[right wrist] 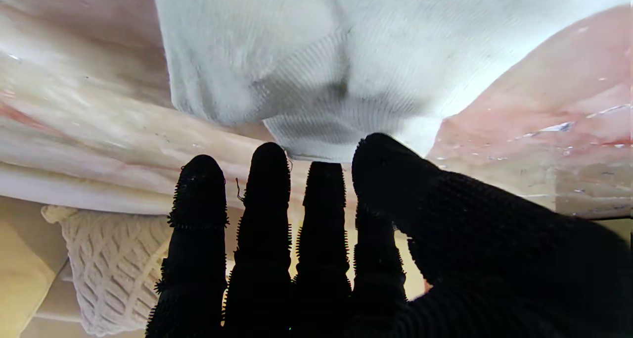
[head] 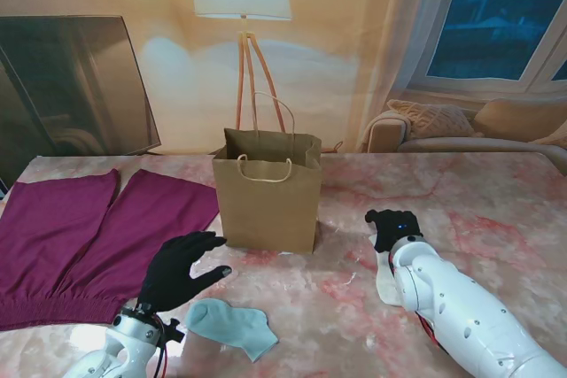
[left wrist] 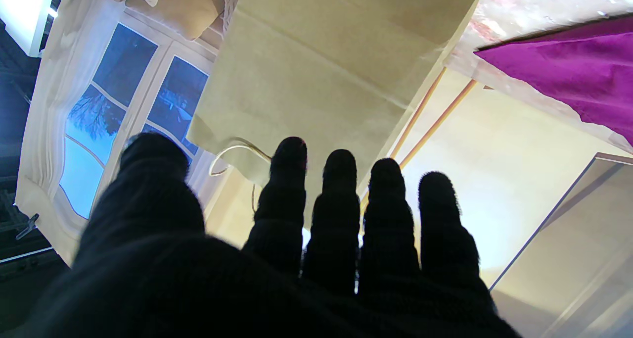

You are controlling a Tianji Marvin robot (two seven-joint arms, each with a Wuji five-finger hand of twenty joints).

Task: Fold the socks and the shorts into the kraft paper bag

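Our left hand (head: 182,267) hovers with its fingers (left wrist: 289,189) spread and holding nothing, just beside the kraft paper bag (head: 267,196), which stands upright and open-mouthed at the middle of the pink marbled table (head: 496,210). The purple shorts (head: 80,236) lie flat on our left (waistband nearest us), their right leg just beside the bag. A light blue sock (head: 232,326) lies near us, just right of our left wrist. Our right hand (head: 393,227) sits over a white sock (right wrist: 316,61) on the right side of the table; its fingers (right wrist: 269,189) look straight with the thumb tucked against them, but we cannot tell whether they grip the fabric.
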